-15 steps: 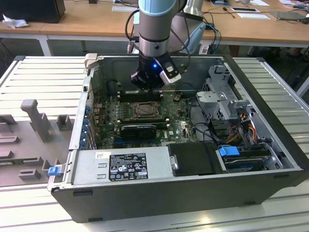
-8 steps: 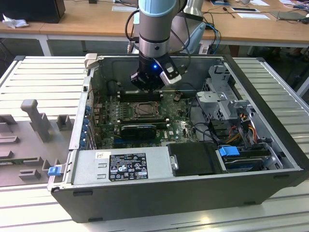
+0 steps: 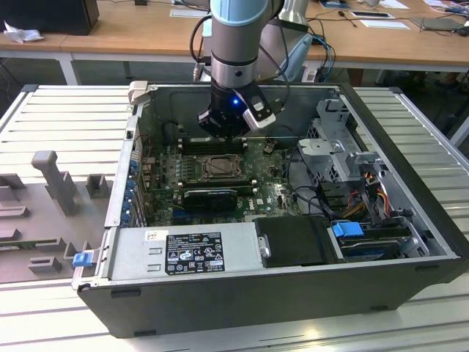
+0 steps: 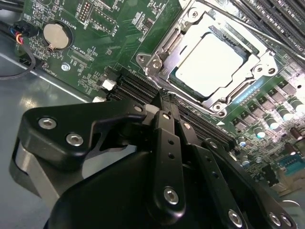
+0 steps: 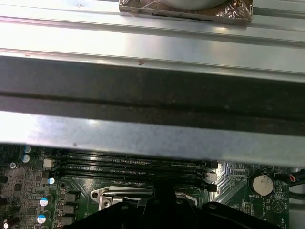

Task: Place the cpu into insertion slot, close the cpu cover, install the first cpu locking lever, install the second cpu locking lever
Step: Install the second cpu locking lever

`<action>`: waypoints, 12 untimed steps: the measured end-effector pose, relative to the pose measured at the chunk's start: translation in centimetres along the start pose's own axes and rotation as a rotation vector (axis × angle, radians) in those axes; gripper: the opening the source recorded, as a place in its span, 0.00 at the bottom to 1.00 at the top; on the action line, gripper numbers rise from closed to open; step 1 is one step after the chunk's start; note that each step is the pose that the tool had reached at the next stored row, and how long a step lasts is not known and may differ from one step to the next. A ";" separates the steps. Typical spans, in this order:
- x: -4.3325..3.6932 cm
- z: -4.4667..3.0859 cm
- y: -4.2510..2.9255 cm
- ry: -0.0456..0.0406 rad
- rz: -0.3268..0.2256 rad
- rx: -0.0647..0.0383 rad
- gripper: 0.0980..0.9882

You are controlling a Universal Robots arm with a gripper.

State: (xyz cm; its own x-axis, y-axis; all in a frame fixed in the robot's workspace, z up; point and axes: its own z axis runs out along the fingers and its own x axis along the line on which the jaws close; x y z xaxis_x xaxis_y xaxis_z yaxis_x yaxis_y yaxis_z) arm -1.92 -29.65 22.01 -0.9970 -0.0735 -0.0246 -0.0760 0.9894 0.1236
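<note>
My gripper (image 3: 226,132) hangs inside the open computer case, just above the far edge of the insertion slot (image 3: 218,167) on the green motherboard. In the second wrist view its black fingers (image 4: 165,129) lie together, shut, with nothing seen between them, and their tips (image 4: 163,98) hover over the memory slots beside the insertion slot (image 4: 155,61). The pale square cpu (image 4: 207,64) lies flat in the slot. The silver cpu cover (image 4: 190,91) lies down around it as a frame. I cannot tell how the locking levers stand. The first wrist view shows the slot's far edge.
Long black memory slots (image 5: 128,167) run between the socket and the case wall (image 5: 152,95). A black block (image 3: 212,196) sits on the near side of the socket. The power supply (image 3: 183,253), drive cage (image 3: 344,154) and cables (image 3: 366,191) crowd the case.
</note>
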 end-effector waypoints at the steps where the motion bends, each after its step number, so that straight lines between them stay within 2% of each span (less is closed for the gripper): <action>1: 0.01 -0.02 -0.15 0.0000 0.000 0.000 0.01; 12: 0.06 -0.09 -0.77 -0.0001 0.000 0.000 0.01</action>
State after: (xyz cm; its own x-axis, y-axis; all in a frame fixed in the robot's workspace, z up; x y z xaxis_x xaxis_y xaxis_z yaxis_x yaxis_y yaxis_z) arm -1.92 -30.43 22.01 -0.9970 -0.0733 -0.0247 -0.0758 0.9894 0.1238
